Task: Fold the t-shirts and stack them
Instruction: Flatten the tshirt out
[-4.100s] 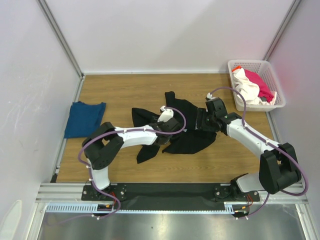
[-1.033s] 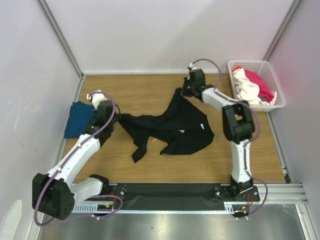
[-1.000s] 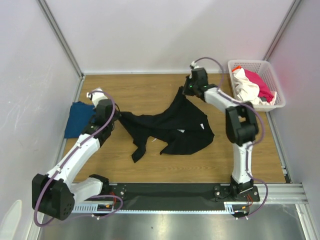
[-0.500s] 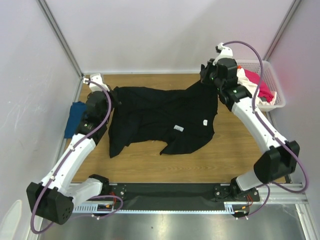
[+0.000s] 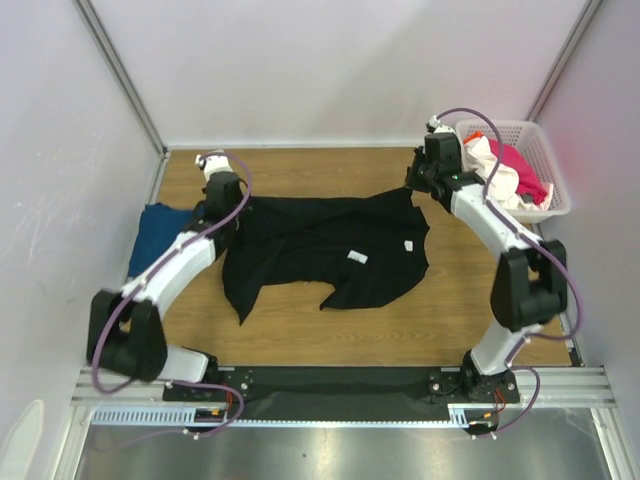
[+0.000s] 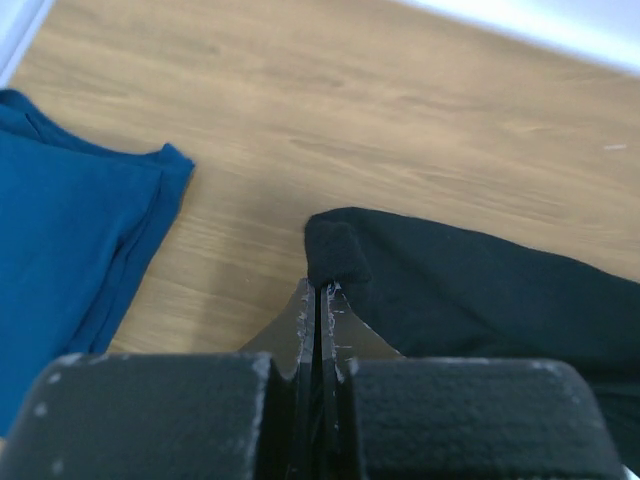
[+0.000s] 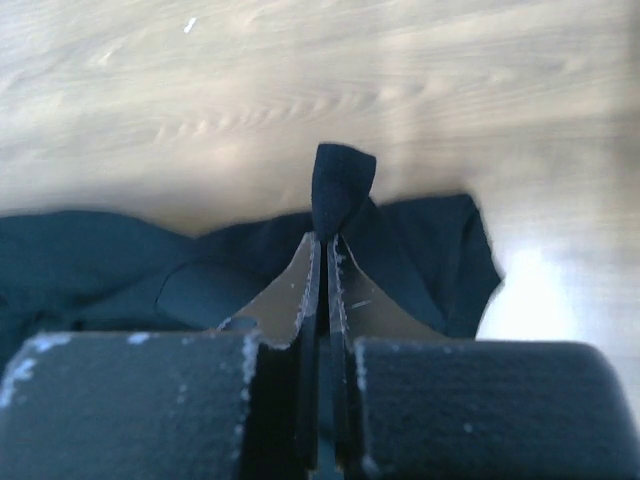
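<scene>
A large black t-shirt lies spread across the middle of the wooden table, small white tags on its right half. My left gripper is shut on the shirt's far left corner. My right gripper is shut on its far right corner. The cloth is stretched between the two. A folded dark blue t-shirt lies at the left edge, also in the left wrist view. White and pink-red t-shirts are piled in the basket.
A white plastic lattice basket stands at the back right corner. Grey walls close in the table at the back and both sides. Bare wood shows in front of the black shirt.
Over the last few seconds both grippers pulled apart to the far left and far right, drawing the crumpled black shirt out flat. Since half a second ago they have come slightly lower and nearer.
</scene>
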`<move>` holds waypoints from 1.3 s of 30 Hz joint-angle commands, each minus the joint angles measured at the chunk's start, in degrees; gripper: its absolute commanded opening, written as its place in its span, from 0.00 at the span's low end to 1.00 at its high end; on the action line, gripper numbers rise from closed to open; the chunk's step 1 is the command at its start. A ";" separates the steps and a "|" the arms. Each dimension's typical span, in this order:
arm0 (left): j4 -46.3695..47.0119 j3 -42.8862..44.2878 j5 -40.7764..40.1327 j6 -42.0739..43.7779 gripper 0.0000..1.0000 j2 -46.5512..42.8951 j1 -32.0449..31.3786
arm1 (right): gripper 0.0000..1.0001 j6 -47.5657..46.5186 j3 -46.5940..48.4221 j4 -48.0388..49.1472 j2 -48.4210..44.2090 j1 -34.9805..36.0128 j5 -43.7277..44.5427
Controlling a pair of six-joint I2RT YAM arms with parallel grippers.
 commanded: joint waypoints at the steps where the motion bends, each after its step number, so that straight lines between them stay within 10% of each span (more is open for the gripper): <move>1: 2.39 9.65 -0.02 0.30 0.00 7.69 3.89 | 0.00 0.49 8.80 2.69 6.71 -3.07 -3.24; 9: 1.24 22.24 6.74 0.56 0.02 26.59 9.70 | 0.00 -0.83 30.43 0.41 28.33 -4.92 -9.47; 14: 1.51 25.76 9.92 2.23 0.70 30.30 11.55 | 0.00 -0.74 34.57 1.29 33.54 -5.00 -11.32; 17: -1.64 28.31 9.92 2.76 0.91 30.04 11.55 | 0.00 -0.83 35.89 0.32 34.42 -5.00 -11.24; 27: 3.35 1.63 10.18 -20.50 0.84 15.09 11.55 | 0.00 -1.53 32.20 0.85 31.52 -4.92 -10.09; 39: 12.93 -0.60 9.04 -29.67 0.73 21.50 14.18 | 0.00 -1.89 29.48 0.76 29.94 -4.92 -10.10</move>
